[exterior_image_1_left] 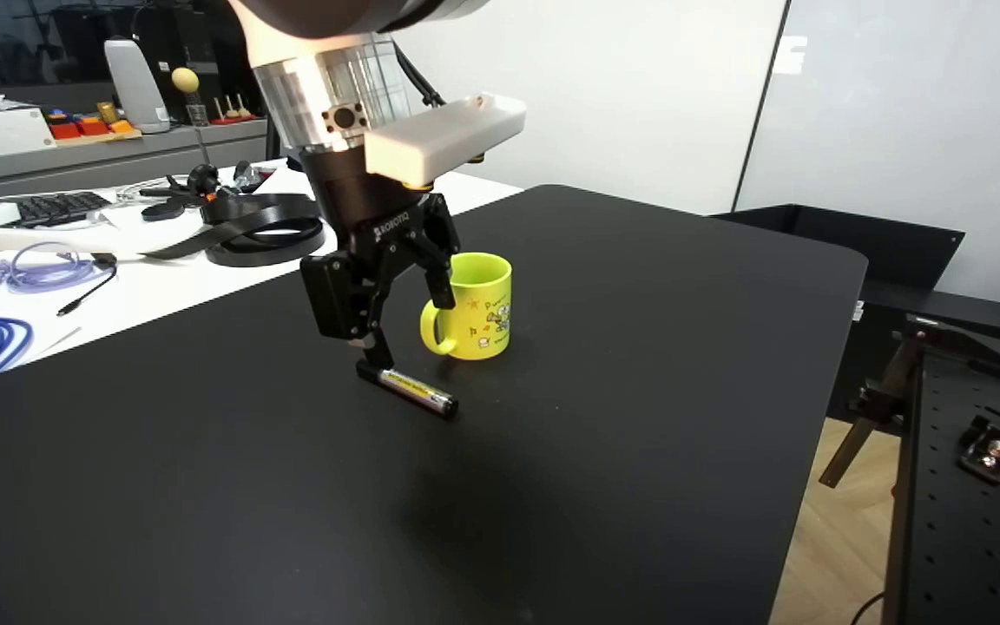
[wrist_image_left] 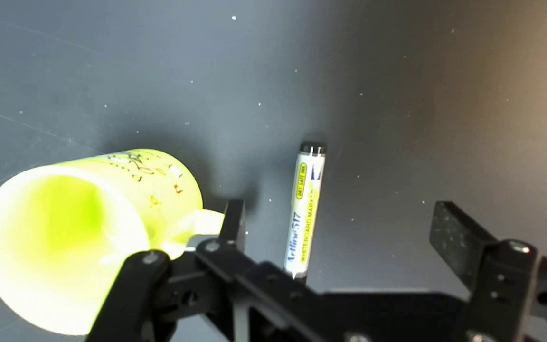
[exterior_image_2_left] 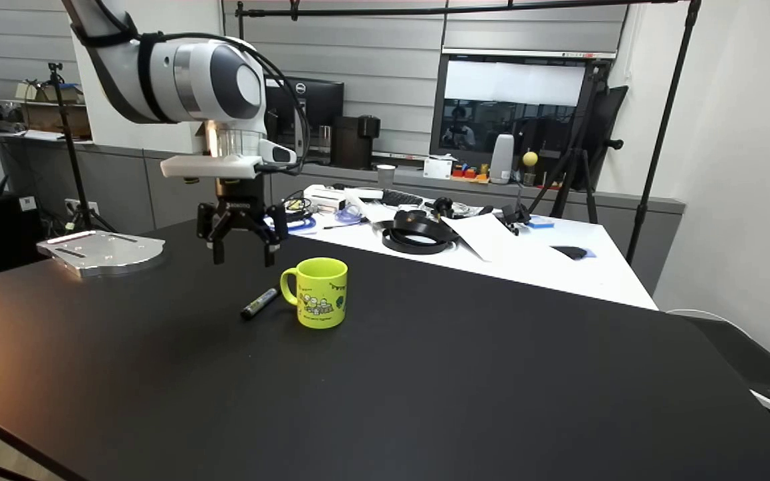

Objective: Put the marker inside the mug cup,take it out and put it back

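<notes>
The marker (wrist_image_left: 305,209) lies flat on the dark table, its pale barrel printed in yellow and blue between black ends. In both exterior views the marker (exterior_image_1_left: 417,391) (exterior_image_2_left: 260,304) rests beside the handle of the yellow mug (exterior_image_1_left: 484,321) (exterior_image_2_left: 321,297). That mug (wrist_image_left: 169,183) stands upright at the left in the wrist view, and no marker shows in its visible interior. My gripper (wrist_image_left: 341,225) is open above the table with nothing held. Seen from the wrist, the marker appears between the fingers, nearer the left one, its lower end hidden behind the linkage. The gripper (exterior_image_1_left: 411,328) (exterior_image_2_left: 243,255) points downward.
A silver metal plate (exterior_image_2_left: 107,252) sits at the dark table's far left in an exterior view. Adjoining is a white table (exterior_image_2_left: 579,277) with black rings (exterior_image_2_left: 418,234), cables and papers. The dark table (exterior_image_1_left: 639,391) ends at a rounded corner on the right.
</notes>
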### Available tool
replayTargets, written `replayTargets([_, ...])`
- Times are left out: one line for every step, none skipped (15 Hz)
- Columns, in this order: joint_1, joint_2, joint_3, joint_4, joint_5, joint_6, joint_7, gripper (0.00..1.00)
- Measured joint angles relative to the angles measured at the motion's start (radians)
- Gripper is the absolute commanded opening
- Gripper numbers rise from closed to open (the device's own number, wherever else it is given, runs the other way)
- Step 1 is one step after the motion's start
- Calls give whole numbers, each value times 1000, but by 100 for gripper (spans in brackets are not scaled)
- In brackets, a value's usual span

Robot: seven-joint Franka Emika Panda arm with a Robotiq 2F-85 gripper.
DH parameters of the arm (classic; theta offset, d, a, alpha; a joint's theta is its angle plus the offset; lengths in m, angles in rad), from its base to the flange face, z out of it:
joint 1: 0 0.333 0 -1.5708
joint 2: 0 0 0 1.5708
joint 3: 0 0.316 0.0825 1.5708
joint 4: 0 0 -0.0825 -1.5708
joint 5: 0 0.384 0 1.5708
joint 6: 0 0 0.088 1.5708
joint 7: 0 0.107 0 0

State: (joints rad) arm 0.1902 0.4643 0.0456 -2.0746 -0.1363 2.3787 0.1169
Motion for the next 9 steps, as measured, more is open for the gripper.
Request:
replayTargets([0, 3, 0, 2, 0, 0, 0, 100])
replayTargets([0, 3, 0, 2, -1, 0, -2, 100])
replayTargets([0, 4, 0, 1, -1, 3, -2, 100])
replayTargets([0, 7, 0, -1, -4, 13, -2, 100])
replayTargets([1, 12, -1, -4, -9, 35, -2, 100])
replayTargets([2, 22, -3, -7, -18, 65, 1, 100])
replayTargets([4, 36, -7, -10, -26, 102, 7, 100])
replayTargets([7, 53, -12, -12, -32, 141, 14, 100])
replayTargets([10, 72, -18, -12, -40, 178, 22, 100])
